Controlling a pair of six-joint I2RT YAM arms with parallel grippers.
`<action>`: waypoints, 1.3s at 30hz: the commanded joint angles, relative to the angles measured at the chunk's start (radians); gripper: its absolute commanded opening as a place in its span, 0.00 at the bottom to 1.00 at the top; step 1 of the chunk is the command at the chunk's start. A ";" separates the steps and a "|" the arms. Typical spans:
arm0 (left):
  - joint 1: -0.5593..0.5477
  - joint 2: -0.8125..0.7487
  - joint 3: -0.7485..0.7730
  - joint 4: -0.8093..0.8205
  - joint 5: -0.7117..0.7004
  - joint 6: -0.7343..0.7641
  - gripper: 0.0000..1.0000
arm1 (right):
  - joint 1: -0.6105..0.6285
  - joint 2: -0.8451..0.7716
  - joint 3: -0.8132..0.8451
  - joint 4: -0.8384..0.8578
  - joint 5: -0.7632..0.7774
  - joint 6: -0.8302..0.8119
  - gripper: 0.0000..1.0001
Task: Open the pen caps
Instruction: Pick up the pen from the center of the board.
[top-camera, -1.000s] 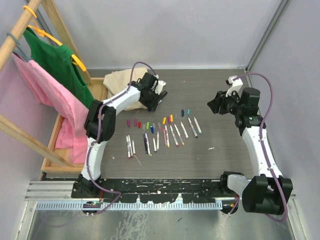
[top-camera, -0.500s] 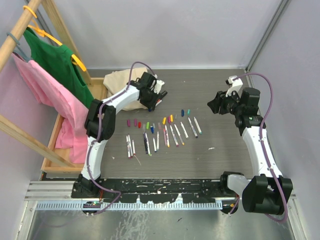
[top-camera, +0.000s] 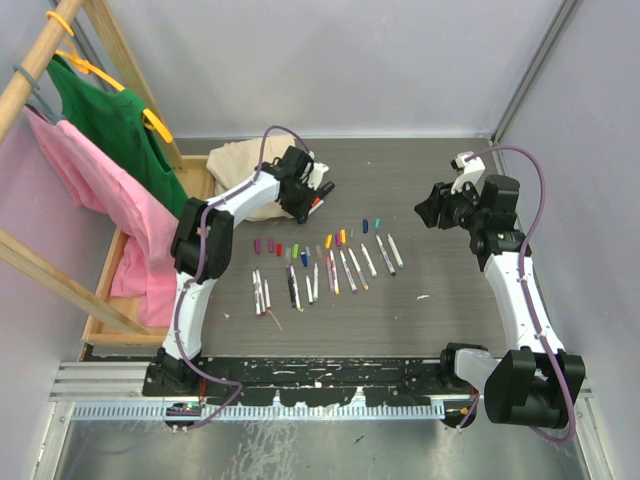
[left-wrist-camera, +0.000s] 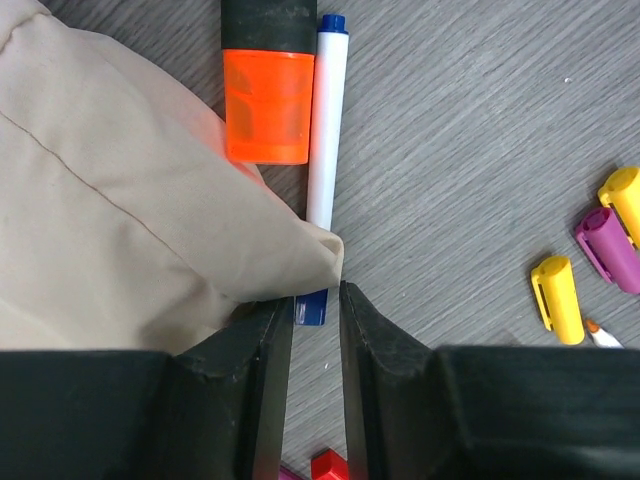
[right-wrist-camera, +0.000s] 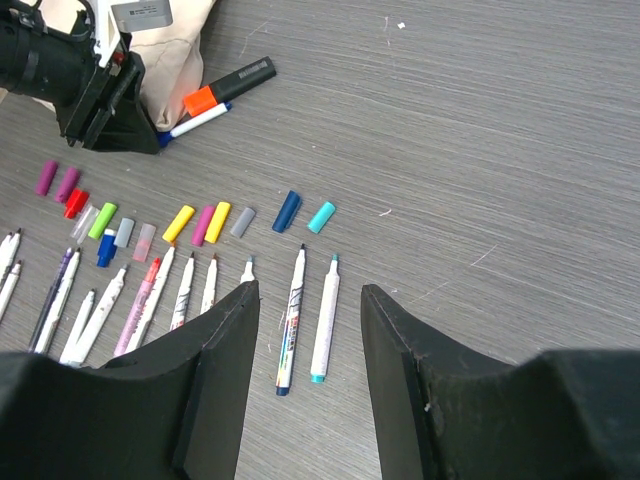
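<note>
Here, the left gripper (left-wrist-camera: 315, 298) is low over the dark grey wood-grain tabletop (left-wrist-camera: 480, 120), at the edge of a crumpled beige cloth (left-wrist-camera: 120, 200). Its two black fingers (left-wrist-camera: 250, 380) stand narrowly on both sides of the blue plastic cap (left-wrist-camera: 311, 308) of a thin white-barrelled pen (left-wrist-camera: 325, 130). I cannot tell if they clench the cap or only stand beside it. This pen lies flat on the tabletop, touching along its side a thick black marker with an orange cap (left-wrist-camera: 266, 105), and a corner of the cloth covers a part of its barrel. Near the fingers lie loose small plastic caps, off their pens: a yellow cap (left-wrist-camera: 553, 298), a purple cap (left-wrist-camera: 605, 235) and a red cap (left-wrist-camera: 330, 465). The right gripper (right-wrist-camera: 310, 292) hangs above the tabletop, well apart from the left one, its fingers released and with nothing between them. Under it, a row of loose coloured caps (right-wrist-camera: 212, 222) lies just beyond a row of uncapped white pens (right-wrist-camera: 292, 320).
</note>
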 joint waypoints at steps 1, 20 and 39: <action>0.006 -0.001 0.022 -0.001 0.010 -0.022 0.27 | -0.005 -0.005 0.002 0.040 -0.019 -0.003 0.51; -0.052 -0.037 0.002 -0.023 -0.093 -0.053 0.00 | -0.005 -0.003 0.001 0.040 -0.028 -0.002 0.51; -0.101 -0.456 -0.313 0.147 0.159 -0.117 0.00 | -0.004 -0.032 -0.030 0.022 -0.403 -0.183 0.49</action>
